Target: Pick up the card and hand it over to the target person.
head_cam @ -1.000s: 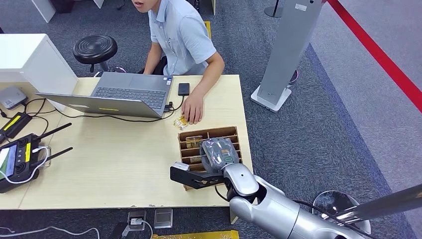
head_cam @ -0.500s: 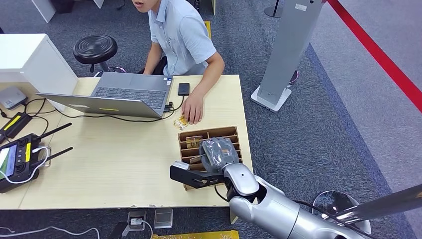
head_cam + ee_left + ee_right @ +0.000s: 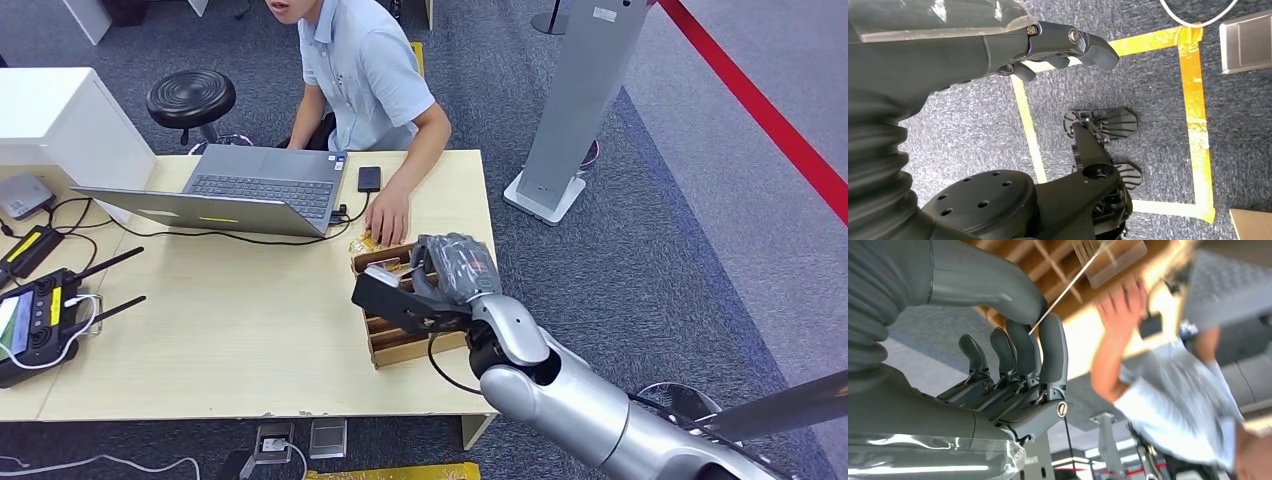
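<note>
Right wrist view shows the right hand (image 3: 1018, 360) pinching a card (image 3: 1075, 282) between thumb and fingers – thin, clear, seen nearly edge-on. It is lifted above the wooden rack (image 3: 400, 335), near the person's hand (image 3: 388, 220) on the table (image 3: 220, 330). So the pick seems done; the handover is left. The left hand (image 3: 1048, 50) hangs over the floor, fingers loosely curled, holding nothing.
</note>
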Action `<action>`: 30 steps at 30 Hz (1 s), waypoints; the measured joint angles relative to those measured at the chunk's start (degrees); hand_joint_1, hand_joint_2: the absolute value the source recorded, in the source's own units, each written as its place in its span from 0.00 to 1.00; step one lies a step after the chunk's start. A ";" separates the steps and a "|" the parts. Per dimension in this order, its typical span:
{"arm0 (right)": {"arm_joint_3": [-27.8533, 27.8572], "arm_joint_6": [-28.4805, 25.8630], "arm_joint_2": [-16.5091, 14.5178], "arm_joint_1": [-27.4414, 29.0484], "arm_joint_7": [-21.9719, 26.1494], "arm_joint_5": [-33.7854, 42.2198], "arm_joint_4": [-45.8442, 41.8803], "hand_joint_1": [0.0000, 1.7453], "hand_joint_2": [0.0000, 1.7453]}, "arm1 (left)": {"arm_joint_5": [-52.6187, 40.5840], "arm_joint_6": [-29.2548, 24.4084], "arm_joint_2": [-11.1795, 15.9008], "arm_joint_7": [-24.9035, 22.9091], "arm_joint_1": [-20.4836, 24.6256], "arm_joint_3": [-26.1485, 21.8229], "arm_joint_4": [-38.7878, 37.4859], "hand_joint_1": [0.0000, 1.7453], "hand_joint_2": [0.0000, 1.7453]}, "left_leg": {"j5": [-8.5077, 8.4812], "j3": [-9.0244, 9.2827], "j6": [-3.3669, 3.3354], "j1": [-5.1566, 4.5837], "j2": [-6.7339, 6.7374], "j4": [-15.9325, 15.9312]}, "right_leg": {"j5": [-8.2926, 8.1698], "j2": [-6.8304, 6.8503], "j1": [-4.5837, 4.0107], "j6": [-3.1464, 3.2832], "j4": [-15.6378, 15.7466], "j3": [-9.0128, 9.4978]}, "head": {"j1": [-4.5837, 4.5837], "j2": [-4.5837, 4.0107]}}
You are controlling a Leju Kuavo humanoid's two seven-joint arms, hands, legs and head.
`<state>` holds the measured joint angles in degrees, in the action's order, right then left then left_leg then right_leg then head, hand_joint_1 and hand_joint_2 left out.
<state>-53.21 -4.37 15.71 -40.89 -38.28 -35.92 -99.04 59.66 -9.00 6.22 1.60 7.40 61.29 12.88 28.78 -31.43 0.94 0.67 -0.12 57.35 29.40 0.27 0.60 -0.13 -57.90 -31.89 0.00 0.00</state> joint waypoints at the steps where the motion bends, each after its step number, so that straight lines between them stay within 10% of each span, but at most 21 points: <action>1: -0.06 0.12 0.07 0.10 -0.07 0.05 -0.09 0.79 1.00 | 0.05 0.00 -0.05 0.03 -0.02 -0.05 -0.01 0.00 1.00 | -0.01 0.03 0.01 0.01 -0.02 -0.03 | -0.01 0.02 -0.01 0.00 0.04 0.03 | 0.00 0.00; 30: 1.35 -11.90 -6.57 0.68 10.92 -0.52 23.61 0.79 1.00 | -0.09 0.08 -0.60 -0.52 0.97 0.75 -0.45 0.00 1.00 | -0.09 0.27 0.04 0.04 0.13 -0.27 | -0.12 -0.13 -0.04 0.03 0.25 0.24 | 0.00 0.00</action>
<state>-51.85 -16.28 9.14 -40.21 -27.36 -36.44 -75.43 59.57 -8.92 5.63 1.08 8.38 62.04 12.43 28.69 -31.15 0.98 0.71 0.01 57.08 29.27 0.13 0.56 -0.09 -57.65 -31.65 0.00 0.00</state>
